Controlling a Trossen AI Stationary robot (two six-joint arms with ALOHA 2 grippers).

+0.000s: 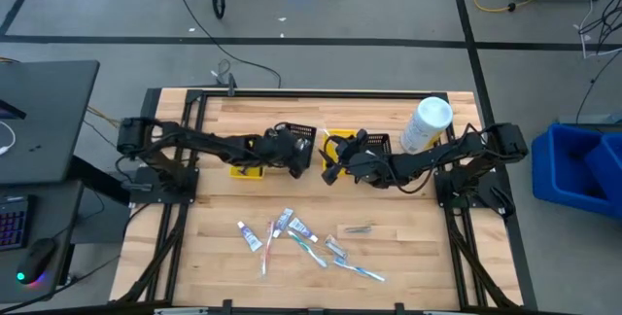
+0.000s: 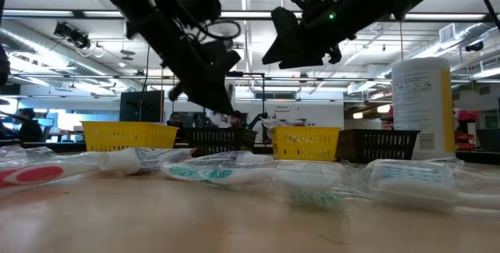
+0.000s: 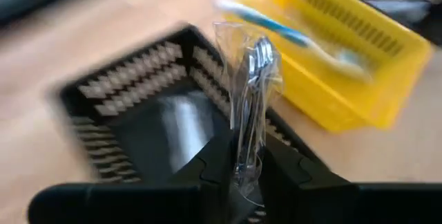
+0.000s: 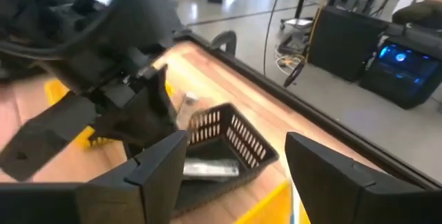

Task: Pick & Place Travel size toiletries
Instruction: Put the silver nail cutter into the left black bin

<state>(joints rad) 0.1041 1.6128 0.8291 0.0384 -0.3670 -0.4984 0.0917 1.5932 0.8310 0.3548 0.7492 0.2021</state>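
My left gripper (image 3: 245, 172) hovers above a black bin (image 3: 138, 113) (image 1: 303, 136) at mid-table and is shut on a clear packet (image 3: 252, 72) with a slim grey item inside. Beside that bin stands a yellow bin (image 3: 359, 58) (image 1: 339, 143) with a white-blue toothbrush (image 3: 290, 34) in it. My right gripper (image 4: 235, 162) (image 1: 331, 167) hangs open over the yellow bin, facing the left gripper and touching nothing. Several toothbrushes, tubes and packets (image 1: 301, 237) lie flat on the near half of the table. My left gripper pinches the clear packet between its two fingers at the packet's lower end (image 3: 246, 160). The rest of the packet stands up past the fingertips, lifted clear above the black bin. The fingers lie along the packet's length.
A big white bottle (image 1: 426, 123) stands near the table's far right. A second black bin (image 1: 375, 146) sits right of the yellow one; another yellow bin (image 1: 247, 166) lies under the left arm. A packet (image 4: 207, 170) lies inside the black bin.
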